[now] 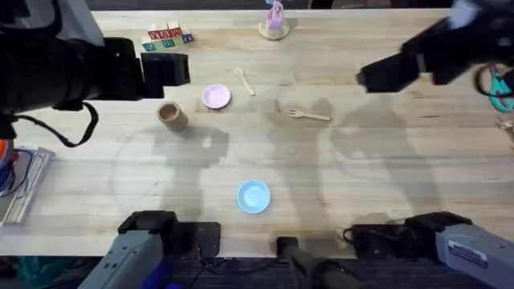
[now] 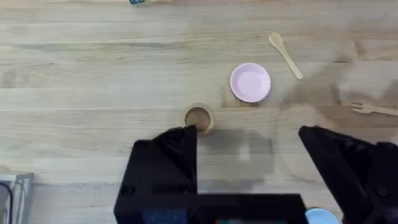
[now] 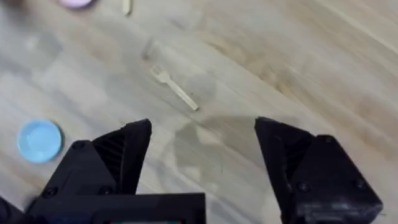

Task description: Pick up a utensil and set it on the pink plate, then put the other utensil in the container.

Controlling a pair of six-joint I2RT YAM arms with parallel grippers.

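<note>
The wooden fork (image 1: 309, 115) lies flat on the table right of centre. Farther back, the wooden spoon (image 1: 244, 81) rests just right of the pink plate (image 1: 216, 97). The tan container (image 1: 172, 117) stands upright to the front left of the plate. My left gripper (image 1: 178, 71) hovers high over the table's left side, open and empty; its wrist view shows the container (image 2: 199, 118), plate (image 2: 250, 82), spoon (image 2: 285, 55) and fork (image 2: 373, 109) below it. My right gripper (image 1: 367, 76) hangs high at the right, open and empty, with the fork (image 3: 174, 88) below and beyond its fingers.
A light blue dish (image 1: 253, 197) sits near the front centre. Toy letter blocks (image 1: 166, 38) and a pink figure on a wooden disc (image 1: 275, 22) stand along the back edge. A metal rack (image 1: 20, 189) lies at the left edge.
</note>
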